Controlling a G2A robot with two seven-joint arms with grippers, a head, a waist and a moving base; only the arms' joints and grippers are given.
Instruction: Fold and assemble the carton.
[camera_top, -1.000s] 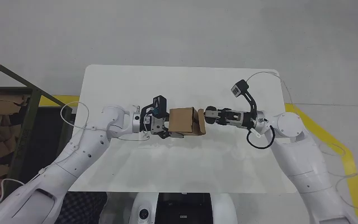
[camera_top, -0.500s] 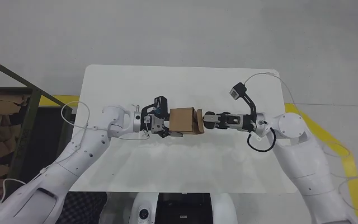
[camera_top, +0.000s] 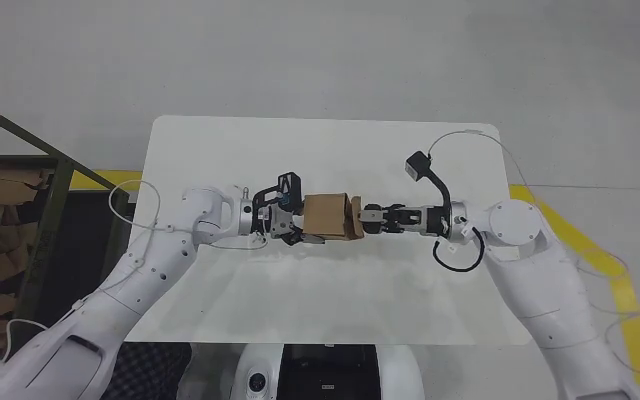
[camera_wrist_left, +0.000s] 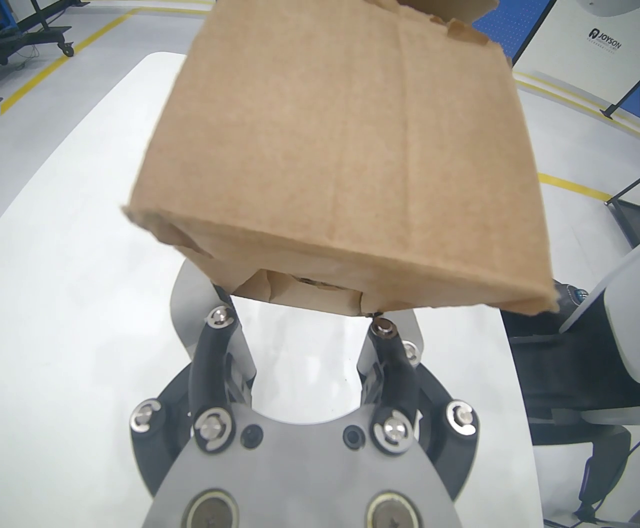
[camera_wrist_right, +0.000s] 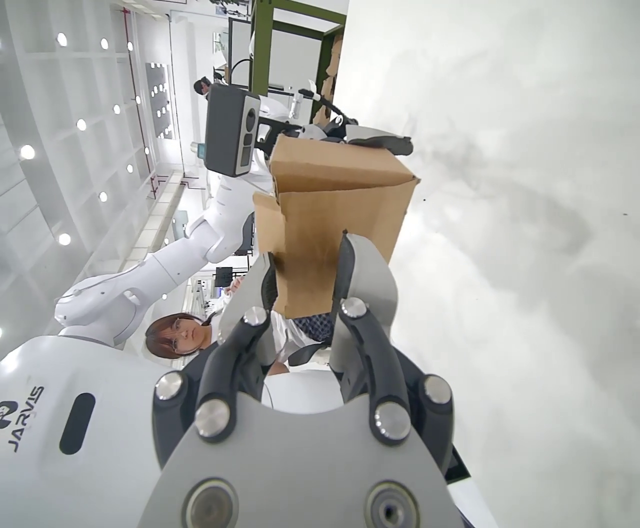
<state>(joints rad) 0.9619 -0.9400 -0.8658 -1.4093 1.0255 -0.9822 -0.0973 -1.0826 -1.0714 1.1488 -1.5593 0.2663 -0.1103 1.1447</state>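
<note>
Your left gripper (camera_wrist_left: 300, 316) clamps the squared-up brown cardboard carton (camera_wrist_left: 340, 165) above the white table (camera_top: 210, 150). Your right gripper (camera_wrist_right: 307, 275) meets its open end flap (camera_wrist_right: 305, 245), grip impossible to tell. Flaps remain to close.

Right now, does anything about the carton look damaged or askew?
Yes. The carton has a ragged, torn edge and a crumpled inner flap at the end by the left gripper; at the far end an outer flap juts out unfolded.
</note>
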